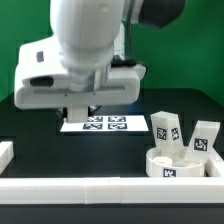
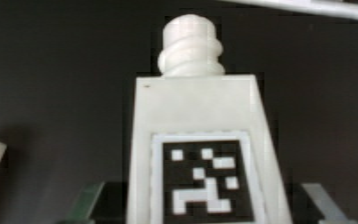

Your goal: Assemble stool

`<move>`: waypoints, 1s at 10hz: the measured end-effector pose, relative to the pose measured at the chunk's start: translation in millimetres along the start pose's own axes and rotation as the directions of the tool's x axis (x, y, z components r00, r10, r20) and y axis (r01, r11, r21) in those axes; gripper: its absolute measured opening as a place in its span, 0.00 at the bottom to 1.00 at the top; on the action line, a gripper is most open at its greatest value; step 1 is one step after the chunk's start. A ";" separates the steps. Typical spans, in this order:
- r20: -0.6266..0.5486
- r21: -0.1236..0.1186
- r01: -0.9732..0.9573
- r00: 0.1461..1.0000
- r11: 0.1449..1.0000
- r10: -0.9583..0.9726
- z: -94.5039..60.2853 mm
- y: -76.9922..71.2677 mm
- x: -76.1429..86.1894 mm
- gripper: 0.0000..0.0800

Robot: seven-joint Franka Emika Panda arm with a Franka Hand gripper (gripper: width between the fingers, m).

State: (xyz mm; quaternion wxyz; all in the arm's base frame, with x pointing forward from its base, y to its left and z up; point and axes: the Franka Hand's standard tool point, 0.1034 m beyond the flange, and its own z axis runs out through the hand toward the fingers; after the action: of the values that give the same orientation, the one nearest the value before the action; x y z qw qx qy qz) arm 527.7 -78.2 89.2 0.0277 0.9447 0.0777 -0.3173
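Observation:
In the wrist view a white stool leg [image 2: 197, 130] fills the picture, with a black-and-white tag on its face and a threaded screw tip [image 2: 190, 45] at its far end. My gripper [image 2: 202, 203] is shut on this leg, a dark finger [image 2: 92, 200] on either side of it. In the exterior view the gripper [image 1: 80, 113] hangs low by the marker board [image 1: 105, 124], and the arm's body hides all but the end of the held leg. The round white seat [image 1: 180, 167] lies at the exterior view's right. Two legs [image 1: 163, 130] [image 1: 205, 138] stand upright on it.
A long white rail [image 1: 100, 190] runs along the front of the black table. Another rail piece [image 1: 5, 152] sits at the exterior view's left edge. A green wall stands behind the arm.

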 end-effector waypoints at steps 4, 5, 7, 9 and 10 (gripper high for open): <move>-0.304 0.033 -0.006 0.953 0.999 0.016 -29.9 -21.4 21.3 0.42; -0.361 0.025 -0.014 0.932 1.000 0.022 -30.1 -18.8 22.6 0.42; -0.499 0.008 -0.030 0.866 1.000 0.030 -30.9 -13.8 24.0 0.42; -0.625 0.021 -0.064 0.778 0.998 0.064 -37.2 -15.3 28.5 0.42; -0.652 0.029 -0.063 0.755 0.998 0.067 -44.5 -23.7 29.4 0.42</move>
State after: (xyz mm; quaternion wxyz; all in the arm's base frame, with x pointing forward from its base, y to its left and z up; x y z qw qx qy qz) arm 573.5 -46.5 106.8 0.0072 0.9982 0.0489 0.0325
